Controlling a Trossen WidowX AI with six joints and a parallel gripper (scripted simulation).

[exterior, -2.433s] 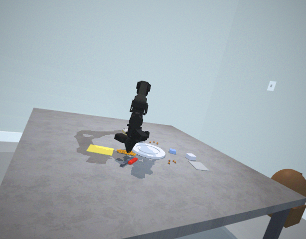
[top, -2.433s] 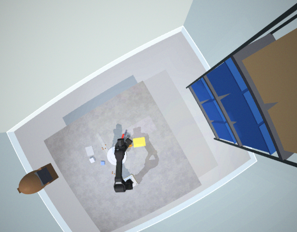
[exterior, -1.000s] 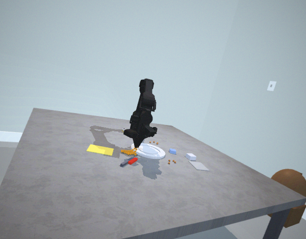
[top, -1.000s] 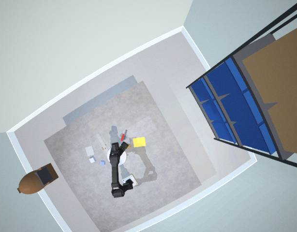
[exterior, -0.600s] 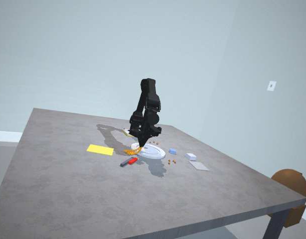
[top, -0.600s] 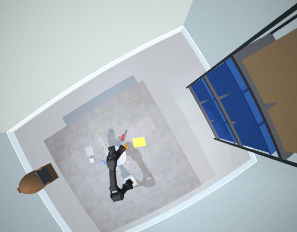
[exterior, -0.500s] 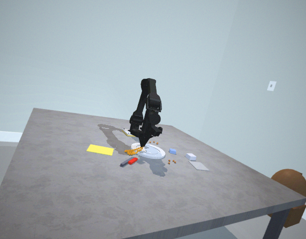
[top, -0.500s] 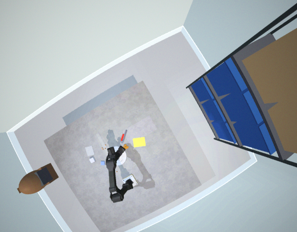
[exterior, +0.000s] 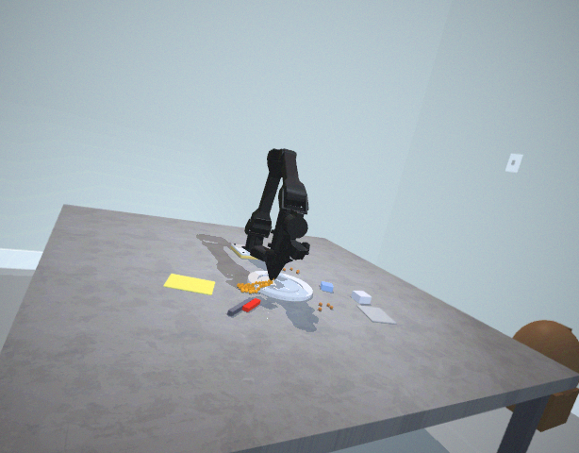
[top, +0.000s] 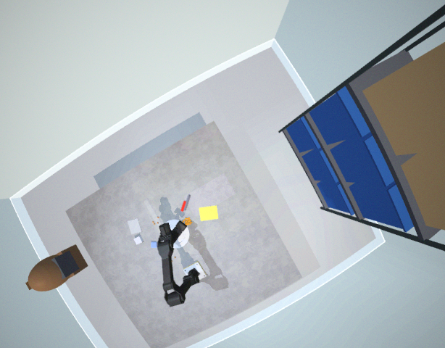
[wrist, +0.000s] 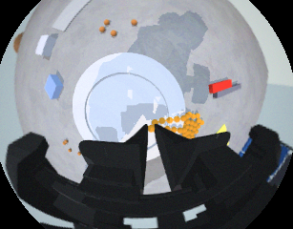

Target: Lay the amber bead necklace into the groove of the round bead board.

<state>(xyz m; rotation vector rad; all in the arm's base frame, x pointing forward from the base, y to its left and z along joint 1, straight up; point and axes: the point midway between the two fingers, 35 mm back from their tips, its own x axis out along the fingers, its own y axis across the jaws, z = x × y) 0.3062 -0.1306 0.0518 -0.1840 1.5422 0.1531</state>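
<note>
The amber bead necklace (top: 187, 221) (exterior: 249, 288) (wrist: 192, 125) is bunched up beside the round board, on the side toward the yellow sheet. Two strands of it stretch from the bunch over the board's rim to my fingertips. The round white bead board (top: 183, 239) (exterior: 303, 293) (wrist: 84, 89) lies flat, with a thin ring groove. My gripper (exterior: 272, 278) (wrist: 150, 127) is shut on the necklace's end, low over the board, near the rim on the bunch's side. In the top view the arm hides part of the board.
A red and dark grey stick (top: 183, 206) (exterior: 251, 305) (wrist: 219, 86) lies near the necklace. A yellow sheet (top: 208, 212) (exterior: 190, 284) lies farther out. A blue block (exterior: 326, 286) (wrist: 53, 86), a white block (exterior: 361, 296) and a grey flat plate (exterior: 376, 314) lie across the board. Several loose orange beads are scattered around it.
</note>
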